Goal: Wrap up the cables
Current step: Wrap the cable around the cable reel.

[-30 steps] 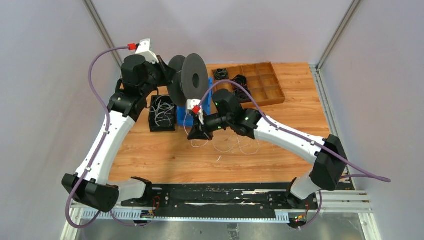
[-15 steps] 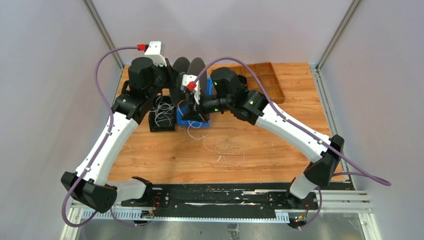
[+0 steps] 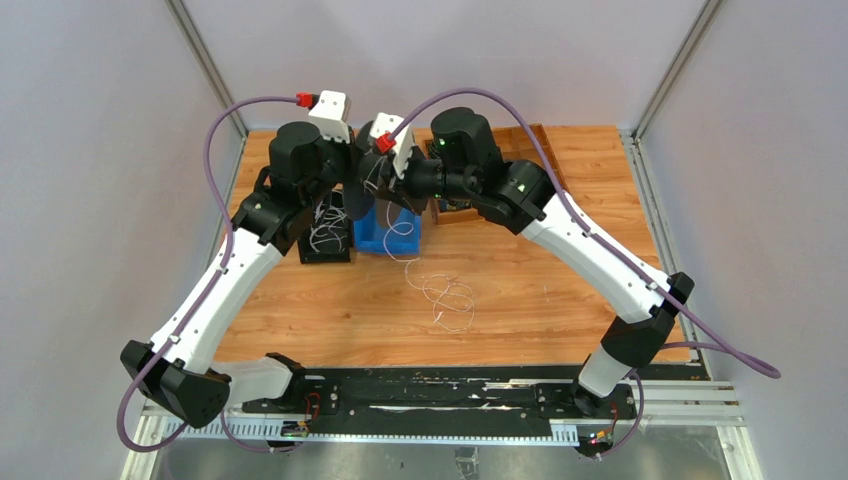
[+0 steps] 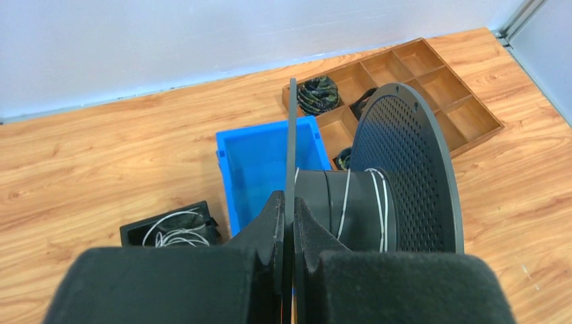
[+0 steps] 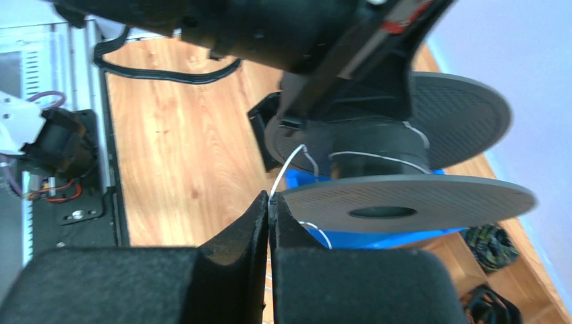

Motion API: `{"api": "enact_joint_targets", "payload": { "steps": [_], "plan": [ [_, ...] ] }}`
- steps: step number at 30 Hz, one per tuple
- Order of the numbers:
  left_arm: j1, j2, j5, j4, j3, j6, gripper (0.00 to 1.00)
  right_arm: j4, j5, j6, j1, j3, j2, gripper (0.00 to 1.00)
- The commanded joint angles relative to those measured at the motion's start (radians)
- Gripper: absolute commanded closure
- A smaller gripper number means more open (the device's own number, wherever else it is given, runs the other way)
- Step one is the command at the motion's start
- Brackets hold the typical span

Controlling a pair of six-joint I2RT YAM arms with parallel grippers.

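The cables (image 3: 450, 296) are lying partly as loose whitish loops on the wooden table (image 3: 570, 290) in the middle of the top view, just below the blue bin (image 3: 388, 243), and I am seeing one strand running up from those loops toward the two wrists, which are meeting at the upper centre of the frame. In the left wrist view a few turns of the same thin wire are sitting around the hub of the black spool (image 4: 351, 209), which is hanging over the blue bin. My left gripper (image 4: 289, 202) is pinching the spool's thin near flange, which is showing edge-on between the pressed fingers at the lower centre of that view, while the perforated far flange is filling the right side. My right gripper (image 5: 269, 202) is pressed together on a single strand of cable at the lower centre of the right wrist view, and the strand is arching from the fingertips up to the spool hub just above and to the right of them. A small black box (image 3: 325, 258) is standing just left of the blue bin in the top view, and more whitish wire is lying tangled inside it. At the upper right of the left wrist view a wooden divided tray (image 4: 442, 84) is sitting behind the spool, with small black coils (image 4: 318, 94) resting in its leftmost compartments.
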Motion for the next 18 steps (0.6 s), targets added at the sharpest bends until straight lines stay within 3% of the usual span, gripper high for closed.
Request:
{"api": "enact_joint_targets", "payload": {
  "steps": [1, 18],
  "plan": [
    [-0.028, -0.044, -0.018, 0.100, -0.010, 0.066, 1.00, -0.039, 0.094, -0.038, -0.036, 0.053, -0.014, 0.99],
    [-0.117, -0.056, -0.021, 0.107, -0.043, 0.231, 1.00, -0.047, 0.247, -0.179, -0.100, 0.143, -0.016, 0.99]
  ]
}}
